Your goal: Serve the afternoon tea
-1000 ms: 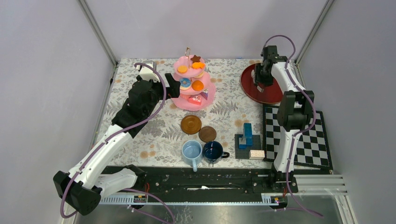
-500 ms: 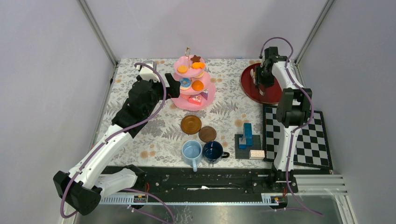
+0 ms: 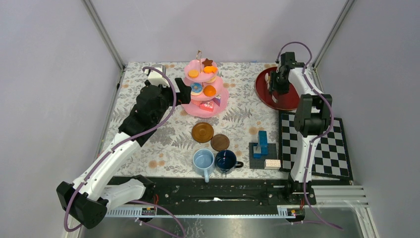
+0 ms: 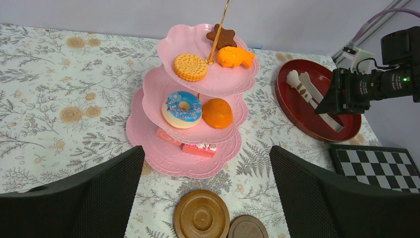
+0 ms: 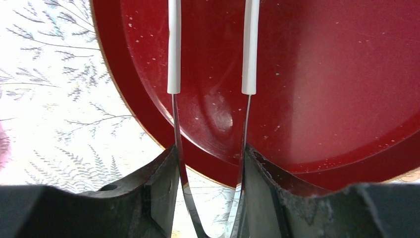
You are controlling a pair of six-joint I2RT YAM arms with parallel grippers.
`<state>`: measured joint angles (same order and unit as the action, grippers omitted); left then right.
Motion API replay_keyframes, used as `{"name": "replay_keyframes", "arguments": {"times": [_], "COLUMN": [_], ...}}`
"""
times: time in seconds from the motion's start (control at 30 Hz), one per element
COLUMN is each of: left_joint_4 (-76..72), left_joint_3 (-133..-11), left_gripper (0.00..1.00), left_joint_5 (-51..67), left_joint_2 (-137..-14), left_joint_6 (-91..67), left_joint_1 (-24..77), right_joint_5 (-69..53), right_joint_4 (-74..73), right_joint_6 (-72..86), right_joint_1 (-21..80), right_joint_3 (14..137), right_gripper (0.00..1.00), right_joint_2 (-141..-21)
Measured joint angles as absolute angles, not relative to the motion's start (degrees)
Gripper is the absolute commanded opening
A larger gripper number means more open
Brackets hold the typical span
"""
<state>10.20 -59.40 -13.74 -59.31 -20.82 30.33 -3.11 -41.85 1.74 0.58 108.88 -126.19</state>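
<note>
Facing pink stand (image 4: 144,135), left gripper (image 3: 183,92) hangs just beside.

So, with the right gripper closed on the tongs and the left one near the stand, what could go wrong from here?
The right gripper pinches the tongs by their thin metal arms over the red tray; they may slip or twist when carried. The open left gripper sits close to the pink three-tier stand; a push could tip it or shake off the loose doughnut.
</note>
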Motion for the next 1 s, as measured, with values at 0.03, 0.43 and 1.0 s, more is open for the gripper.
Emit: {"name": "replay_keyframes", "arguments": {"times": [0.03,0.43,1.0], "left_joint_4": [10.2,10.2,10.2], "left_joint_3": [-59.4,-59.4,-59.4], "left_gripper": [0.99,0.99,0.99], "left_joint_5": [-13.74,-13.74,-13.69], "left_joint_2": [-59.31,-59.31,-59.31], "left_joint_6": [-20.8,-20.82,-20.86], "left_joint_1": [30.33,30.33,30.33], "right_joint_5": [-3.55,-12.49,-11.2], "right_joint_4": [-41.41,-39.7,-31.55], "right_joint_6": [2.35,8.58,7.16], "right_joint_1": [0.58,-4.67,-5.13], "right_joint_3": [108.66,107.87,87.85], "right_gripper": [0.0,0.09,0.54], "right_joint_2": [-125.95,-124.7,-112.79]}}
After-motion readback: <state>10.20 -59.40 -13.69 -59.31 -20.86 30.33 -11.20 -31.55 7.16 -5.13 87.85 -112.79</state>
